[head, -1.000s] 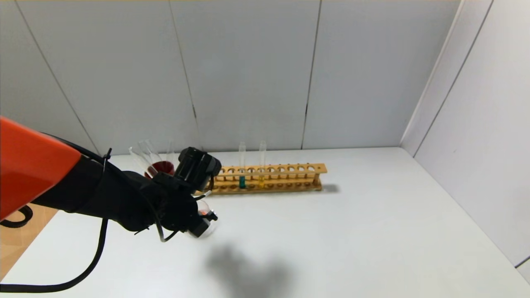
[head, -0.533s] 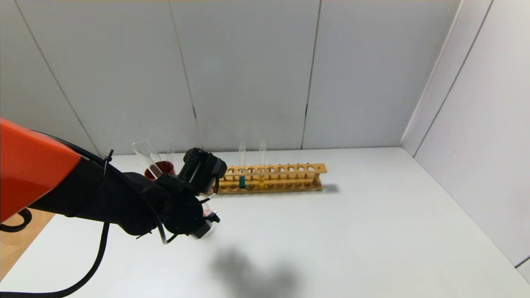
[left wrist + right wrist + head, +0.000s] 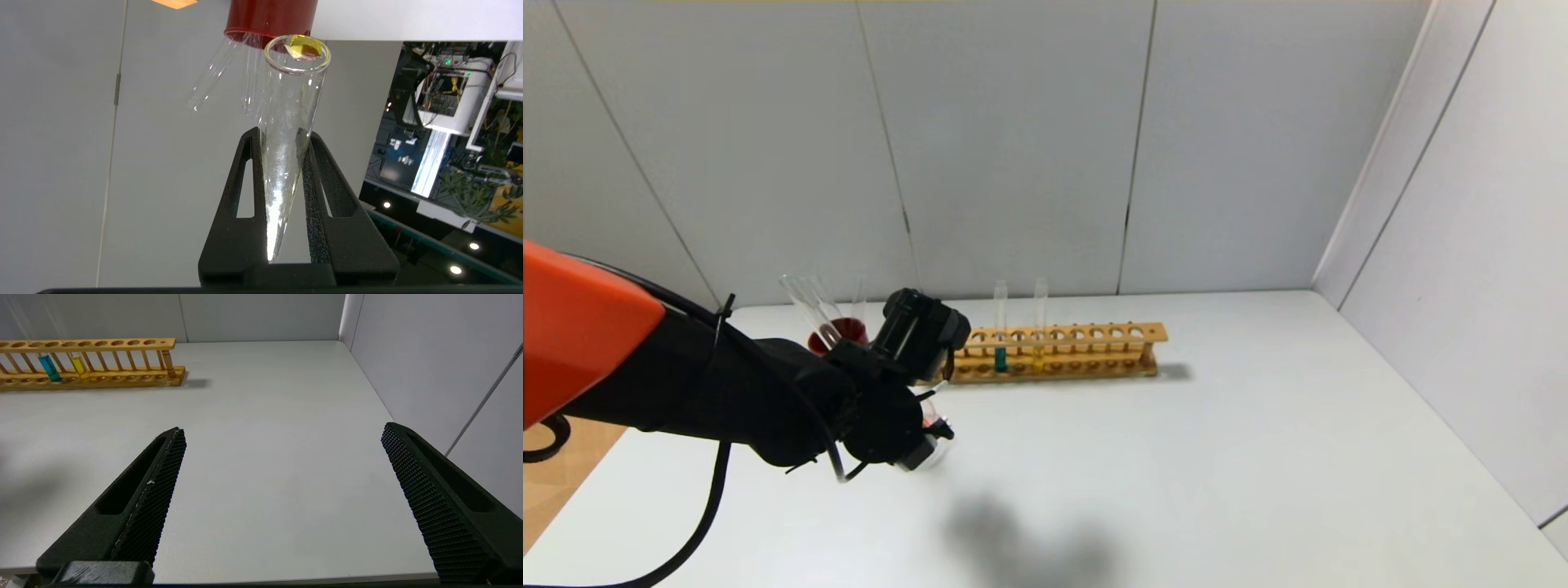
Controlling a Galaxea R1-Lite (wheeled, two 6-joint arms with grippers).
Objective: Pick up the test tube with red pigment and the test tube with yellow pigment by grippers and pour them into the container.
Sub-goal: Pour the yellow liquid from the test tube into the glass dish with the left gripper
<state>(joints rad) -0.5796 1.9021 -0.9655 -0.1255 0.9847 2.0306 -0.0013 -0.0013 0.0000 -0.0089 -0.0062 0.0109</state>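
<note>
Head view: against the earlier frames, the left arm had drawn slightly left and lifted a little, its wrist rolled further; the rack and cup had not shifted. The left gripper [image 3: 929, 426] hung over the container [image 3: 931, 447], a low clear glass dish on the near-left of the white table [image 3: 1217, 457], mostly hidden behind the wrist. A trace of orange-red showed at the gripper tip. The dark red cup [image 3: 840, 331], holding emptied clear tubes, stood far left; the wooden rack [image 3: 1058, 353] lay beyond, carrying a green-liquid tube [image 3: 1001, 327] and a yellow-liquid tube [image 3: 1039, 323].

Left wrist view: the left gripper [image 3: 282, 163] was clamped on the test tube with red pigment [image 3: 290, 134], its black textured fingers [image 3: 245, 196] pressed flat against smooth, slippery glass. The tube appeared nearly drained; only a small yellow-red residue sat at its rim.

Right wrist view: the right gripper [image 3: 282, 469] was parked well above the table at the near right, its knurled fingers [image 3: 159, 490] wide apart and empty.

Judgement: the pour seemed almost complete. It should be finished by holding the tilt steady with the mouth over the dish until the last drops fall, without tightening on the fragile glass.
</note>
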